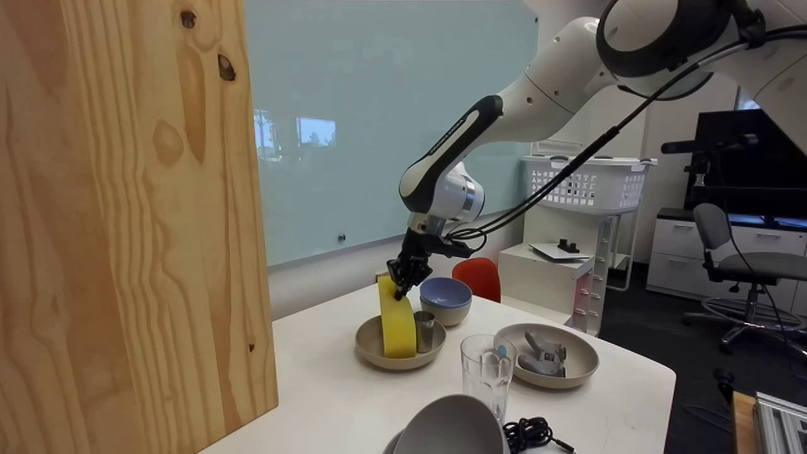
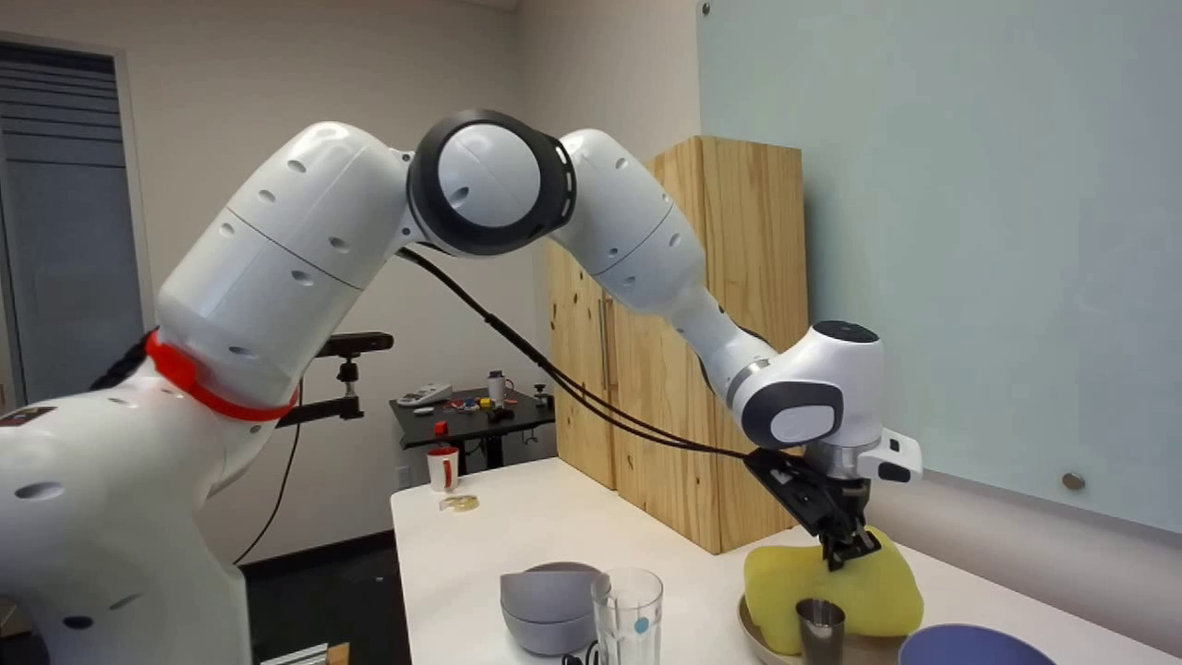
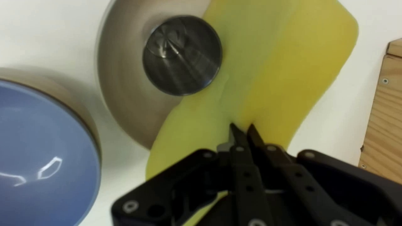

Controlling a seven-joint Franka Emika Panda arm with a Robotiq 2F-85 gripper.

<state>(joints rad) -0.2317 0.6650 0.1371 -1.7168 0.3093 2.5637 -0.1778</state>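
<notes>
The black two-fingered gripper (image 3: 241, 126) pointed down at a soft-looking, bright yellow piece with curving sides (image 3: 292, 62). Its jaws were nearly together, with what looked like a small pinch of the yellow between their tips. The yellow piece stood on edge in a shallow, round beige bowl (image 3: 121, 69), rising well above the rim. A straight-sided cup of shiny grey metal (image 3: 182, 56) stood upright in the same bowl, just beside the piece; whether the two touched could not be told. Next to that bowl, a glossy blue bowl (image 3: 47, 150) sat in a deeper beige bowl (image 1: 451, 315).

In an exterior view, small lettering along a dark strip (image 1: 449, 134) on the white arm (image 1: 555, 88) appeared to read FRANKA EMIKA. A clear drinking glass (image 1: 488, 378) on the white table (image 1: 328, 378) bore a round blue sticker (image 1: 502, 350). Near it, a second shallow beige bowl (image 1: 586, 359) held a grey object resembling a game controller (image 1: 546, 356), its markings too small to read. Two grey bowls (image 2: 549, 600), the upper one tilted, stood beside a coiled black cable (image 1: 529, 434).
</notes>
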